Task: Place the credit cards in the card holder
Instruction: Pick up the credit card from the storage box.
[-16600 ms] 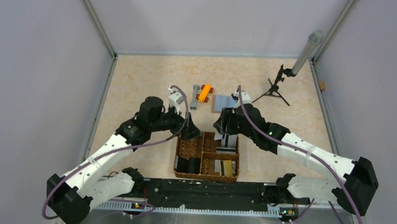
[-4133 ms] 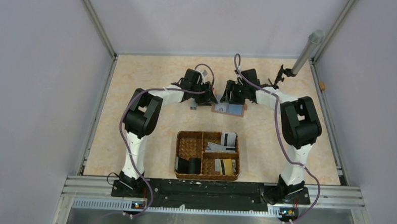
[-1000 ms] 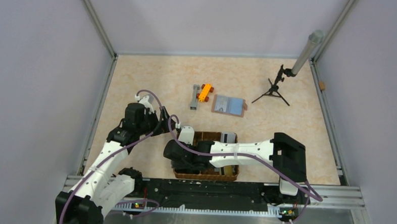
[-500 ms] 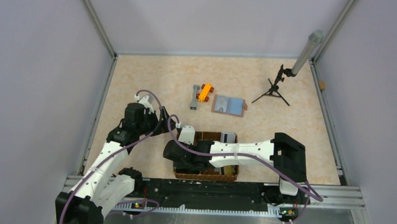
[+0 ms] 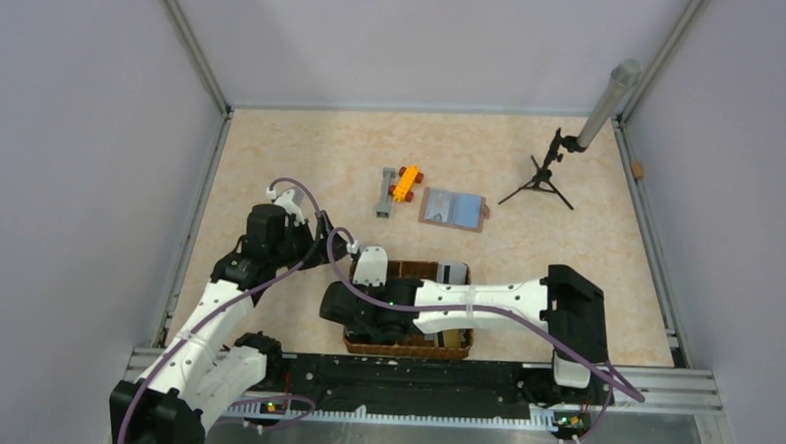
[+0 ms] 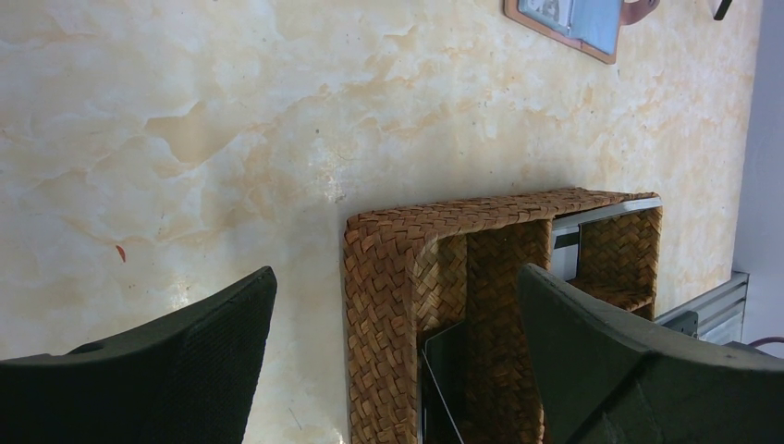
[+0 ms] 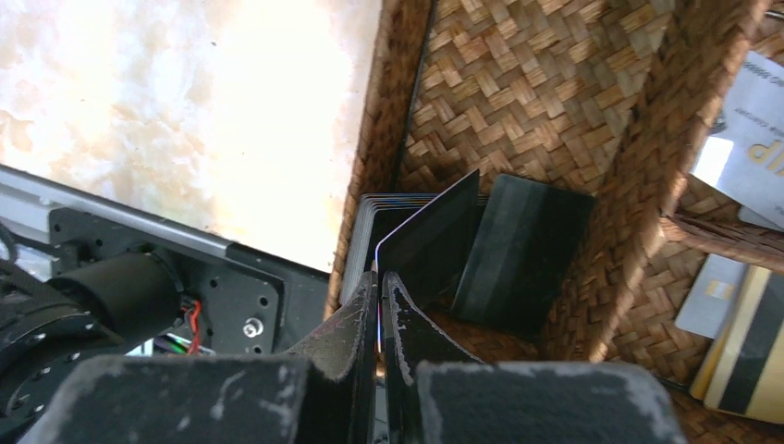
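Note:
The card holder (image 5: 453, 208) lies open on the table beyond the basket, light blue inside, and shows at the top edge of the left wrist view (image 6: 573, 18). My right gripper (image 7: 380, 277) reaches into the near-left compartment of the woven basket (image 5: 412, 270) and is shut on the edge of a thin dark credit card (image 7: 432, 231), which stands tilted beside a stack of cards (image 7: 362, 236). More credit cards lie in the right compartments: a white one (image 7: 753, 139) and a gold one with a black stripe (image 7: 749, 342). My left gripper (image 6: 396, 277) hangs open over the basket's far-left corner, holding nothing.
Another black card lies in the same compartment as the held card. An orange toy (image 5: 406, 183) and a grey bar (image 5: 384, 192) lie left of the card holder. A small tripod (image 5: 538, 173) stands at the back right. Walls enclose the table.
My right gripper has shut on the dark card inside the basket. Both arms have moved a good deal, and the left gripper has stayed open.

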`<state>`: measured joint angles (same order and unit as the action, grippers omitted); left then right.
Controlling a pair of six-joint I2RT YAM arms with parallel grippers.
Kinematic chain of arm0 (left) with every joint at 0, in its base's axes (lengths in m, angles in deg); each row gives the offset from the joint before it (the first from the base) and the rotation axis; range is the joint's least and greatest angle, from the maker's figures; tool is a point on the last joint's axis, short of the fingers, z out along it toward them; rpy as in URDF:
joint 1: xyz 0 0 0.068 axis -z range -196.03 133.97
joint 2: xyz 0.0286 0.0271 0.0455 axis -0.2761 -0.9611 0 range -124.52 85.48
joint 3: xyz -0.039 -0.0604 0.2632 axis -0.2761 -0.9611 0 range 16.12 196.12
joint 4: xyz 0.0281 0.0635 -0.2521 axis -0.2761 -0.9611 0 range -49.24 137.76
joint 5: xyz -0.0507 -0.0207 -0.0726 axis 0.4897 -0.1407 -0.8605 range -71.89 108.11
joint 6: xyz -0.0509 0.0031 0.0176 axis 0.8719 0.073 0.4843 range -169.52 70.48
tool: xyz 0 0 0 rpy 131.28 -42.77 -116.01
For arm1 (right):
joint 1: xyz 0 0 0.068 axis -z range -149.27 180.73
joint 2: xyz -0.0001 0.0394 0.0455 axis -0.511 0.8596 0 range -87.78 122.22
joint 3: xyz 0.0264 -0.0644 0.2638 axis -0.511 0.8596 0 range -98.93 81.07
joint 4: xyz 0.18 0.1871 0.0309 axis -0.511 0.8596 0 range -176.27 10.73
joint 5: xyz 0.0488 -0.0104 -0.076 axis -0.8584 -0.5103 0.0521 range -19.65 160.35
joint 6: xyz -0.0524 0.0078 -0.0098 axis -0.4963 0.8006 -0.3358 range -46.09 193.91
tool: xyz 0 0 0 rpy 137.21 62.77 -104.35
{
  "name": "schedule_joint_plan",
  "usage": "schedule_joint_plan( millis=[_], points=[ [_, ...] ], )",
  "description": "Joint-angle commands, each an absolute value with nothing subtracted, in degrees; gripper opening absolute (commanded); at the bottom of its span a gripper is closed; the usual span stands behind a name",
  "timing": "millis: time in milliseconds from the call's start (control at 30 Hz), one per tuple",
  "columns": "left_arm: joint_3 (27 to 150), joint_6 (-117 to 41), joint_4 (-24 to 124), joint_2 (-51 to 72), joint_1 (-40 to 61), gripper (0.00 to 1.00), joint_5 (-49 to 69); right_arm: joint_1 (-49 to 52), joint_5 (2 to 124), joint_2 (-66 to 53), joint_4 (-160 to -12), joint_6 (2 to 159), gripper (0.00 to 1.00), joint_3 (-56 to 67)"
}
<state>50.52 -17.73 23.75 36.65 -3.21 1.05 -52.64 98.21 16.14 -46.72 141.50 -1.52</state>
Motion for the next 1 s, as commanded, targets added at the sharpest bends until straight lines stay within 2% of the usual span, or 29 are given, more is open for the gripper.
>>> schedule_joint_plan(
  millis=[0, 600, 967],
  points=[
    [50.5, -18.0, 25.0, 37.7, -3.5, 0.99, 1.2, -53.8, 101.8, 16.5, -42.2, 141.3, 0.00, -4.2],
    [51.1, -18.1, 24.0, 37.3, -3.8, 0.99, 2.9, -54.2, 102.4, 22.0, -31.3, 139.1, 0.00, -7.2],
    [51.3, -18.1, 23.6, 37.7, -4.0, 0.99, 3.7, -52.9, 99.5, 23.5, -33.6, 137.4, 0.00, -5.5]
  ],
)
